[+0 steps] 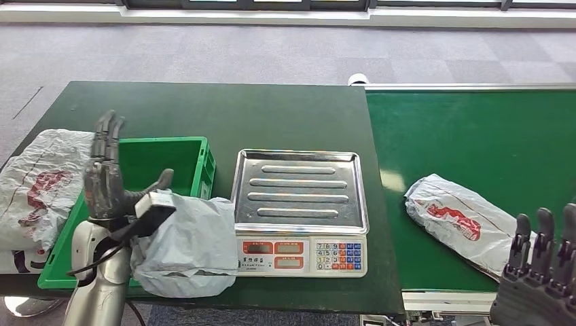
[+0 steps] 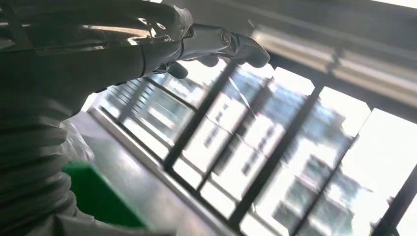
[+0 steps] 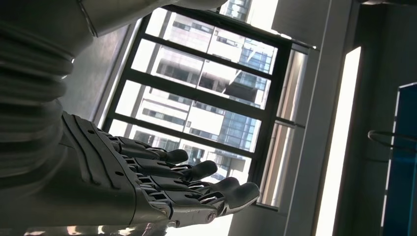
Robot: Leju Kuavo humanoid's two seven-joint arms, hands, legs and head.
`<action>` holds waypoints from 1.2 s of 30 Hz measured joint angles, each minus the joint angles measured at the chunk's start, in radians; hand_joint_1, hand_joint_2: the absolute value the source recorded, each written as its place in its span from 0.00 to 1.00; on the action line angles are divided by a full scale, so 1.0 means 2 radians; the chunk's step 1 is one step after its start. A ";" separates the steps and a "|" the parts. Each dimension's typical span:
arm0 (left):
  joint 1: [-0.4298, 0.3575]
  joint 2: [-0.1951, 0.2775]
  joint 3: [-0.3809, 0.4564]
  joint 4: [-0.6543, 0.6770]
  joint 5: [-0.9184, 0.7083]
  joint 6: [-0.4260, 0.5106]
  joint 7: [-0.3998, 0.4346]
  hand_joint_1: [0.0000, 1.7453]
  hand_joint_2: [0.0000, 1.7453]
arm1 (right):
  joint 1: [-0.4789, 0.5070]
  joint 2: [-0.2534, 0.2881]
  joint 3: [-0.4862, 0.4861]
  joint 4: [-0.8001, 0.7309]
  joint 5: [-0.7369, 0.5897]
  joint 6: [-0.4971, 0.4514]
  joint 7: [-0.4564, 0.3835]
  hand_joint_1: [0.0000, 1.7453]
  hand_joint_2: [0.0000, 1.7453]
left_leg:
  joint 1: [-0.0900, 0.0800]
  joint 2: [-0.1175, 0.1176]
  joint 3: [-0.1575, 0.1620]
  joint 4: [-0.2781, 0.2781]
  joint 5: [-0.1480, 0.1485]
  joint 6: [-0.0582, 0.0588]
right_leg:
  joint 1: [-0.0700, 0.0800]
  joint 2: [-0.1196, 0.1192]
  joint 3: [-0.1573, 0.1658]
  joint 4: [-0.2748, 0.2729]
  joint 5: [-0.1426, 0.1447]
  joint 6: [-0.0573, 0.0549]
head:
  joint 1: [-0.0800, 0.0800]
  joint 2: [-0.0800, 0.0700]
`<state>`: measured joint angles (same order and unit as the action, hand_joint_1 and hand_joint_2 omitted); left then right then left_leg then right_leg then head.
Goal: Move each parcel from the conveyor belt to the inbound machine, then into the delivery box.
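Left robot hand (image 1: 105, 173) is up in the air over the green crate, fingers straight and spread, holding nothing; right robot hand (image 1: 540, 272) pokes in at the lower right corner, fingers upright and apart, also holding nothing, and it sits just beside the near end of the parcel on the belt. Biggest thing here is the dark green tabletop (image 1: 224, 112), with the green conveyor belt (image 1: 475, 136) butted up against its right side. On the tabletop, the weighing scale (image 1: 300, 212) with its steel tray and keypad sits in the middle, nothing on the tray. Left of it is the green crate (image 1: 193, 159), and a grey parcel (image 1: 187, 248) is slumped between the crate and the scale, looks like it's leaning on the crate's front corner but the arm blocks part of that so not 100% sure. A white-and-red parcel (image 1: 456, 221) lies on the belt, well right of the scale. Another white bag with red print (image 1: 37, 187) lies at the tabletop's far left edge, beside the crate.
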<state>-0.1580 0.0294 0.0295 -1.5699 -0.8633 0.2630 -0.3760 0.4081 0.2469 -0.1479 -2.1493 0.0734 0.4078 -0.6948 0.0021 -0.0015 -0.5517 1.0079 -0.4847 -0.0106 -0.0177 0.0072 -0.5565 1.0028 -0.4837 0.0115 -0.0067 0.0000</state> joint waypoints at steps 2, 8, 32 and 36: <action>0.019 0.019 -0.036 -0.006 -0.011 -0.061 -0.021 0.00 1.00 | -0.005 0.000 -0.003 0.002 -0.002 0.007 -0.001 0.00 1.00 | 0.000 0.001 0.000 0.000 0.000 0.000 | 0.000 0.001 0.000 0.000 0.000 0.000 | 0.000 0.000; 0.049 0.078 -0.118 -0.014 0.050 -0.185 -0.112 0.00 1.00 | -0.018 -0.001 -0.015 0.009 -0.005 0.013 0.000 0.00 1.00 | 0.000 0.000 0.000 0.000 0.000 0.000 | 0.000 0.001 -0.001 0.000 0.000 0.000 | 0.000 0.000; -0.044 0.132 -0.247 0.042 0.094 -0.283 -0.159 0.00 1.00 | -0.003 0.003 -0.041 0.008 0.004 -0.002 -0.002 0.00 1.00 | 0.000 0.000 0.000 0.000 0.000 0.000 | 0.000 0.000 -0.001 0.000 0.000 0.000 | 0.000 0.000; -0.044 0.133 -0.248 0.044 0.094 -0.283 -0.159 0.00 1.00 | -0.003 0.003 -0.041 0.008 0.004 -0.002 -0.002 0.00 1.00 | 0.000 0.000 0.000 0.000 0.000 0.000 | 0.000 0.000 0.000 0.000 0.000 0.000 | 0.000 0.000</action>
<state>-0.2464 0.2945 -0.4673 -1.4816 -0.6748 -0.3025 -0.6941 0.4022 0.2525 -0.2300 -2.1324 0.0813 0.4028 -0.6981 0.0024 -0.0019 -0.5515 1.0079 -0.4840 -0.0107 -0.0173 0.0067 -0.5575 1.0029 -0.4833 0.0114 -0.0068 0.0000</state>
